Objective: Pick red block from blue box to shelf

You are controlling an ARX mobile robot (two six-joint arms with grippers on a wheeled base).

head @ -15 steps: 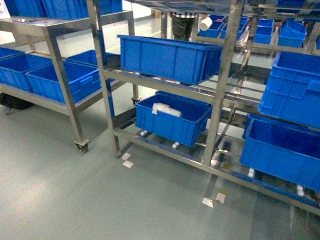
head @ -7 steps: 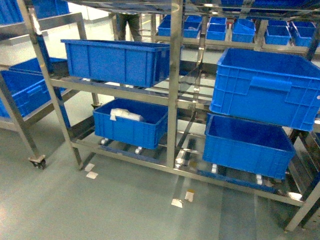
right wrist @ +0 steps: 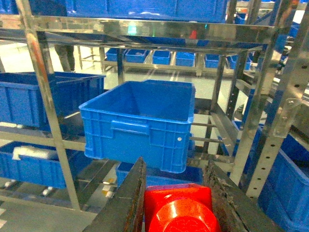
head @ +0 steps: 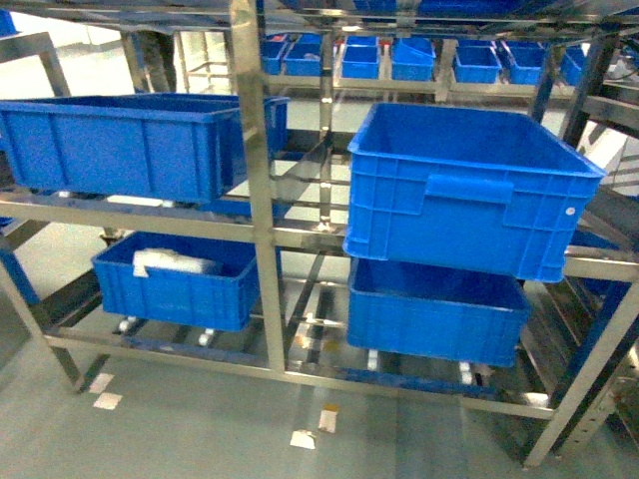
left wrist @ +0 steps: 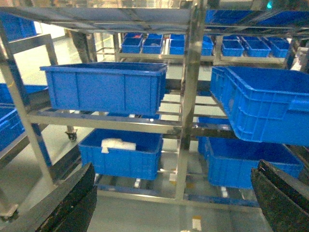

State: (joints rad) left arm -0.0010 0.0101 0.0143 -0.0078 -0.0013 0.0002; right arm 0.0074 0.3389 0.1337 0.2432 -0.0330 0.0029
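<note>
Red block: the red block (right wrist: 178, 210) sits pinched between the fingers of the right claw (right wrist: 176, 203), already lifted and carried.
Left claw: the left claw (left wrist: 169, 203) is spread wide and holds nothing.
Shelf: the steel shelf (head: 255, 200) stands straight ahead, loaded with dark blue crates (head: 469, 185).
Done: the pick from the box looks finished; no turquoise box is in view.
Left: reach in and set the block on a tier.

**Blue, steel and one red**

A bright red block (right wrist: 178, 210) sits between the dark fingers of the right pincer (right wrist: 176, 203). Beyond it, deep blue ribbed crates (head: 464, 190) fill the shiny silver shelf (head: 255, 200). The floor (head: 200, 439) is grey-green.
</note>
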